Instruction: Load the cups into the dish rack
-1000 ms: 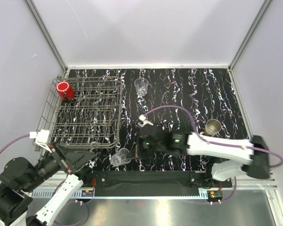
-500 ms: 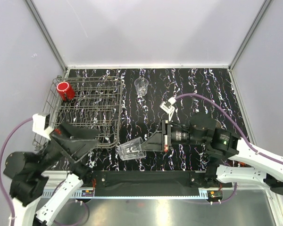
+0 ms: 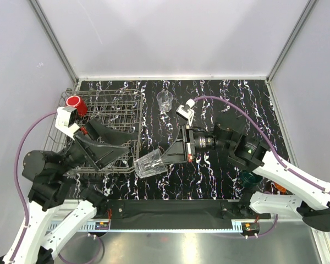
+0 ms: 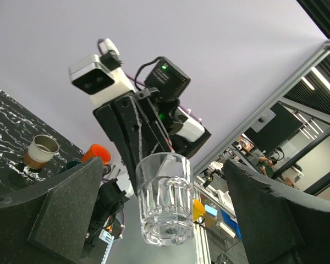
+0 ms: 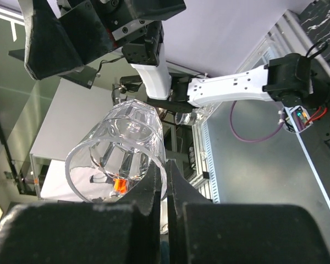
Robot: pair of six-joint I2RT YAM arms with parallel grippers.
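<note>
Clear cup point(image 3: 152, 163) hangs tilted midair, rim pinched by the leftward-reaching right pincer point(image 3: 166, 159), facing the spread left pincer point(image 3: 124, 154).

The dish rack point(image 3: 107, 113) is set at the left of the table point(image 3: 231, 104), and a cup point(image 3: 75, 104) is lodged in its far left corner. A glass tumbler point(image 3: 164, 101) is stood right of the rack's far end. A second tumbler point(image 3: 151, 164) is held by the right gripper point(image 3: 168, 157) beside the rack's near right corner, with the left gripper point(image 3: 124, 154) to its left.
</note>
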